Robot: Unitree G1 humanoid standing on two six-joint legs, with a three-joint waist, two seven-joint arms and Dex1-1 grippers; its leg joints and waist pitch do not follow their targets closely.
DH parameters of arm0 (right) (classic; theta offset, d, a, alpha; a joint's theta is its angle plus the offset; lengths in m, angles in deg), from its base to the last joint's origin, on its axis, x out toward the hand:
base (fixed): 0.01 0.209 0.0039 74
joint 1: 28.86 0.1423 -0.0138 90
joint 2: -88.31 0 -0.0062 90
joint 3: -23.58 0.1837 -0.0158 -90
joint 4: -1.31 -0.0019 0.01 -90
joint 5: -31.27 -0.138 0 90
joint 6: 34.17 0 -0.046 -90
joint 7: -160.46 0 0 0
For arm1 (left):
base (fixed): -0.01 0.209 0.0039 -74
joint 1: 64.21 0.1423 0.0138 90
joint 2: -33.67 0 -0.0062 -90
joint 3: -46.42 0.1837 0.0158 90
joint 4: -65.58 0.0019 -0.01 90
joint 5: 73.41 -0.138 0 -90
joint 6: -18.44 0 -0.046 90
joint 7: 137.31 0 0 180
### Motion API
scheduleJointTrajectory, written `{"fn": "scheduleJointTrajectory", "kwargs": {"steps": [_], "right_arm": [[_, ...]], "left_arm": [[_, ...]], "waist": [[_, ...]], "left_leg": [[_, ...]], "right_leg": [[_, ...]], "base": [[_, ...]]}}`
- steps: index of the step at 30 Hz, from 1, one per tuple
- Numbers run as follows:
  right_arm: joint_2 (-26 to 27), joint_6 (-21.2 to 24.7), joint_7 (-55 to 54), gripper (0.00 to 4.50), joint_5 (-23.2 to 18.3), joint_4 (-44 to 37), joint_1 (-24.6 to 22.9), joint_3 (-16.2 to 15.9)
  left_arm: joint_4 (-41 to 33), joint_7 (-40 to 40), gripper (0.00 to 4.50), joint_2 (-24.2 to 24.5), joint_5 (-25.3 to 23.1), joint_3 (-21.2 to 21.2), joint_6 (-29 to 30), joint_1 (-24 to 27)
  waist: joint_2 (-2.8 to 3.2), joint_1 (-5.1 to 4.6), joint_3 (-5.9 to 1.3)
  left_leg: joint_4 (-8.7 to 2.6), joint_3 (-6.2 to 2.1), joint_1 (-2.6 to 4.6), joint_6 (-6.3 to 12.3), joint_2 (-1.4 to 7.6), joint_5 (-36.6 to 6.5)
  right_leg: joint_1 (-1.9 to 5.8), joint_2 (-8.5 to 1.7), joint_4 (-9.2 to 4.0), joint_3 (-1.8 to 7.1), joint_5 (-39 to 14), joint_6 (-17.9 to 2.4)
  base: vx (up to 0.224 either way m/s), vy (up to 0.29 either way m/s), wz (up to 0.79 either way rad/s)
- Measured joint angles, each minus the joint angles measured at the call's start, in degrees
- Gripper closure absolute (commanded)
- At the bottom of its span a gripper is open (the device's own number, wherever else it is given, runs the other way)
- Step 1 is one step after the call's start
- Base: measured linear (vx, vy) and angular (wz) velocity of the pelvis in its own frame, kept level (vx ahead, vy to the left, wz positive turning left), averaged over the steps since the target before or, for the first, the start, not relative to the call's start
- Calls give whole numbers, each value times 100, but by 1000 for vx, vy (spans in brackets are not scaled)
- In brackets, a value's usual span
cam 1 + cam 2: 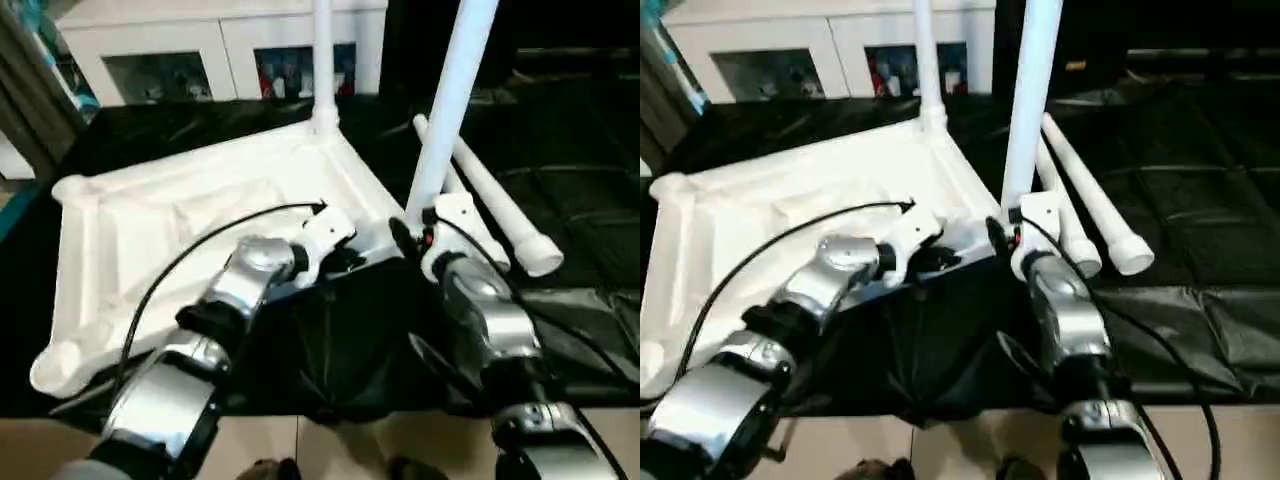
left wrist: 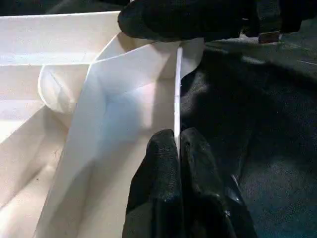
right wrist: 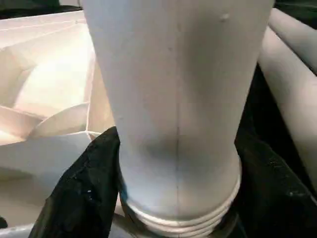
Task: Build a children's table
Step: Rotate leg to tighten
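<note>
Left eye view, read from left to right: the overturned tabletop (image 1: 190,225) lies ribbed side up on the black sheet (image 1: 340,350), with one leg (image 1: 322,60) already standing upright in its far corner socket. The left gripper (image 1: 345,262) is clenched on the thin rim of the tabletop at the near corner; the left wrist view shows its fingers (image 2: 171,163) pinched together on that edge, steadying the top. Just to its right, the right gripper (image 1: 412,238) grasps a second leg (image 1: 450,100) low down, its fingers (image 3: 86,183) either side of the tube just above the threaded end. That leg's long axis runs nearly upright, leaning a little to the right, its lower end directly over the near corner socket (image 3: 54,126) and between the two grippers. The coming move, as I judge it, is straight down along that axis, so the right arm does the work. Two spare legs (image 1: 500,215) lie flat further right.
</note>
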Motion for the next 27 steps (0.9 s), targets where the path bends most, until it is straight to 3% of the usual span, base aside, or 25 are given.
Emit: {"fn": "scheduleJointTrajectory", "kwargs": {"steps": [4,6,10,18,22,27], "right_arm": [[27,-239,189,80,-3,89,2,1],[-9,-281,455,80,-10,82,-16,-22],[-545,-189,1550,80,-98,-362,-299,-430],[-1520,-127,3292,80,-296,-1114,-693,-799],[-1703,-7,3671,80,-456,-1254,-728,-827],[-1808,146,3852,113,-586,-1376,-842,-817]], "left_arm": [[-40,168,450,79,-14,18,-122,51],[-173,298,450,171,-13,21,-146,136],[-490,946,450,524,40,56,-301,335],[-701,2041,450,943,249,128,-671,445],[-753,2294,450,1032,323,137,-669,460],[-752,2469,450,1042,341,157,-672,505]], "waist": [[6,-19,3],[6,-37,3],[8,-41,2],[22,158,-7],[21,197,-7],[20,209,-6]], "left_leg": [[-1,1,-2,0,-2,0],[-8,1,-2,0,-1,0],[-33,-1,1,2,2,1],[-46,11,-26,39,27,11],[-6,12,-67,54,28,2],[17,9,-54,51,33,4]], "right_leg": [[-6,-1,0,3,1,-1],[-12,-1,5,2,4,-5],[-16,0,16,-6,44,-14],[-48,5,38,-27,55,18],[-101,1,109,-25,26,-25],[-81,1,115,-22,25,-25]], "base": [[0,0,0],[0,0,0],[0,0,0],[44,-16,1],[0,0,0],[0,0,0]]}}
